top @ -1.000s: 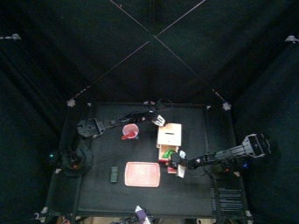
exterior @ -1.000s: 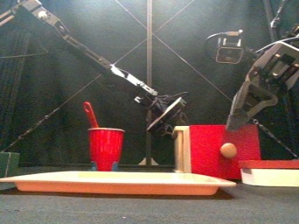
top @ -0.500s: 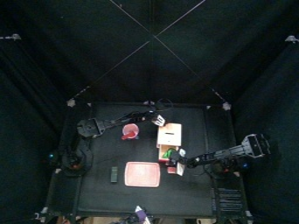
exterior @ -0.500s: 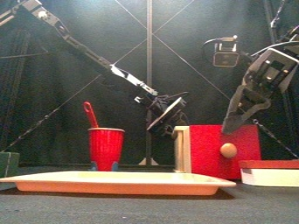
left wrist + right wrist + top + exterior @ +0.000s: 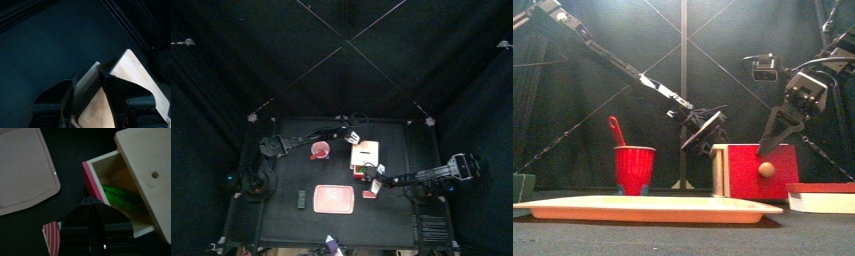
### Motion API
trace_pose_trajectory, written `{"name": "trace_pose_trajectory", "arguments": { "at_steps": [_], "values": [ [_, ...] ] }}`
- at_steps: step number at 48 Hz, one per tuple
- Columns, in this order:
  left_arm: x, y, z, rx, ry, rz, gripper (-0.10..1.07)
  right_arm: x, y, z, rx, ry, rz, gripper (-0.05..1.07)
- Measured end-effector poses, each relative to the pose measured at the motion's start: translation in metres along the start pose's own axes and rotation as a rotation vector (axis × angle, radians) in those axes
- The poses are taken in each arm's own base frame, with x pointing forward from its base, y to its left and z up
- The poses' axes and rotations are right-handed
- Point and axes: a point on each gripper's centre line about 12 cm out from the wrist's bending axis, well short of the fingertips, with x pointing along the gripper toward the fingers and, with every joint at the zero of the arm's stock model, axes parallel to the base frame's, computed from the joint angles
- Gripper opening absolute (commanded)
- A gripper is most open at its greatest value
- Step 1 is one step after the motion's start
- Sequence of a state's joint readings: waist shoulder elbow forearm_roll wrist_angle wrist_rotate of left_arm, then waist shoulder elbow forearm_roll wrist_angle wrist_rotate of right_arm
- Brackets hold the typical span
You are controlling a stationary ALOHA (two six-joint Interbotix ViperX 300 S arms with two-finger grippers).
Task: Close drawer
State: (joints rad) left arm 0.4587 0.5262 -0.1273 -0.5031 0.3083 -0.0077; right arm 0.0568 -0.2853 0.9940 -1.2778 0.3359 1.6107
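Against the red front of the pulled-out pale wooden drawer [image 5: 123, 188] at mid-counter, my right tool [image 5: 92, 203], closed and empty, should push squarely; left tool [image 5: 100, 75] open, straddling the cabinet's back.

Drawer [image 5: 143, 173] of pale, matt, smooth unpainted wood with a painted red front, tray [image 5: 23, 170] of smooth, slightly glossy pink plastic, table [image 5: 398, 140] matt black
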Motion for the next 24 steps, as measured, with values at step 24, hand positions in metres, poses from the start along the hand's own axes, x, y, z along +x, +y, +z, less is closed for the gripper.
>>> {"name": "trace_pose_trajectory", "arguments": {
  "at_steps": [24],
  "values": [
    [-0.001, 0.000, 0.001, -0.001, -0.002, 0.000, 0.79, 0.006, -0.032, 0.008, 0.082, -0.007, -0.095, 0.29]
  ]
}}
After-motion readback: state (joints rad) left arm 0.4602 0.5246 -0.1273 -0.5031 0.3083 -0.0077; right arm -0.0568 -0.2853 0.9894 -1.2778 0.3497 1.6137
